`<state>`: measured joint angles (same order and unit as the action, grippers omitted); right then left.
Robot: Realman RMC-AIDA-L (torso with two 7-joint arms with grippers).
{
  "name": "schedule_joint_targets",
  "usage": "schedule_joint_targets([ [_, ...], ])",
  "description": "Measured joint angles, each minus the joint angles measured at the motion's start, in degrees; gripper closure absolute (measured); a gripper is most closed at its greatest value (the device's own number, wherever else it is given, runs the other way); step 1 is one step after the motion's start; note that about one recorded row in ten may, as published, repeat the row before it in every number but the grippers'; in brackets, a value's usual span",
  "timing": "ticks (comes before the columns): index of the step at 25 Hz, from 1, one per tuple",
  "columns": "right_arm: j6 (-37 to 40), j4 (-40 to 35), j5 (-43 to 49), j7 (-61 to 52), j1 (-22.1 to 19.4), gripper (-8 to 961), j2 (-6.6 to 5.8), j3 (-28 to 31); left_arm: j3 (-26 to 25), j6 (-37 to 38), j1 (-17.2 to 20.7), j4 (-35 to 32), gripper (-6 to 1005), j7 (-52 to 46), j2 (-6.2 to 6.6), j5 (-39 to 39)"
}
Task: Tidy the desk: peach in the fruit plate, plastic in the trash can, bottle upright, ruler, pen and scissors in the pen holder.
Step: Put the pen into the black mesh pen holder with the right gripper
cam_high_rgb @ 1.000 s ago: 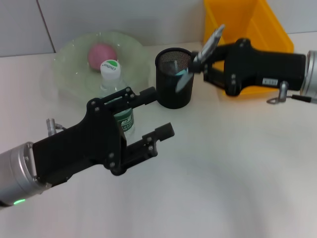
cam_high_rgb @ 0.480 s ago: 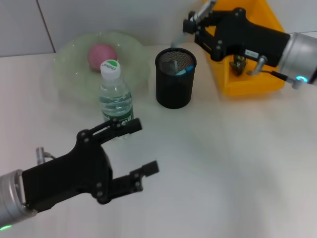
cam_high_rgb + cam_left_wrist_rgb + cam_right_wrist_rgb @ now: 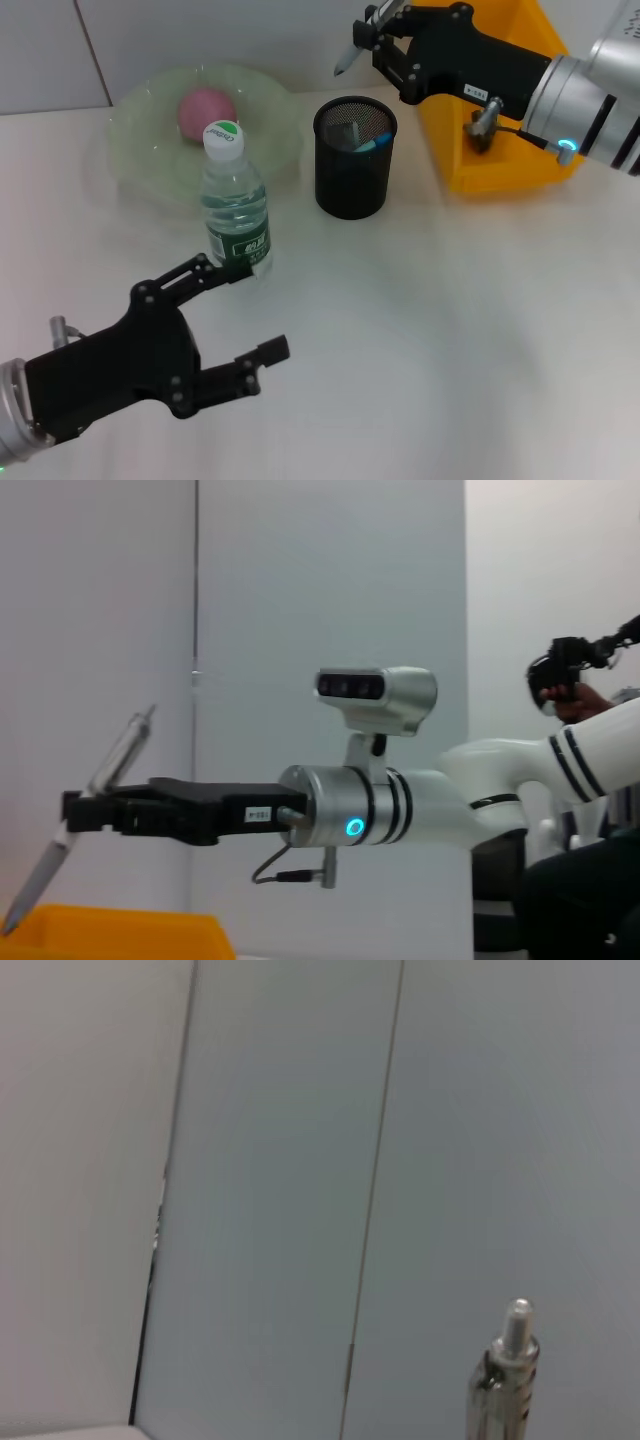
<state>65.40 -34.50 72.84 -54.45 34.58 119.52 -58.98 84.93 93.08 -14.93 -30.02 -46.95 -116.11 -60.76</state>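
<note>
Head view: the right gripper point(image 3: 372, 38), clamped on the pen point(image 3: 347, 57), hangs behind and above the pen holder point(image 3: 354, 157), while the left gripper point(image 3: 240, 312), fingers apart and empty, sits near the upright bottle point(image 3: 235, 200); the peach point(image 3: 205, 108) lies in the fruit plate point(image 3: 140, 150). Left wrist view alone shows the pen's full tilted length point(image 3: 82, 818) above the yellow trash can point(image 3: 110, 934). Right wrist view shows only the pen's end point(image 3: 503, 1380) against the wall.

Head view overlooks desk point(image 3: 480, 330); wrists face wall point(image 3: 280, 1160)
</note>
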Motion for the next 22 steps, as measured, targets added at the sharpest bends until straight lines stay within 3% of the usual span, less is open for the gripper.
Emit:
schedule_joint_targets([
  [12, -4.4, 0.7, -0.7, -4.0, 0.8, 805, -0.3, -1.1, -2.8, 0.0, 0.4, 0.2, 158, 0.2, 0.01, -1.5],
  [22, -15.3, -2.6, -0.6, -9.3, 0.3, 803, -0.37, -12.7, -3.8, -0.1, 0.4, 0.4, 158, 0.1, -0.09, -1.5],
])
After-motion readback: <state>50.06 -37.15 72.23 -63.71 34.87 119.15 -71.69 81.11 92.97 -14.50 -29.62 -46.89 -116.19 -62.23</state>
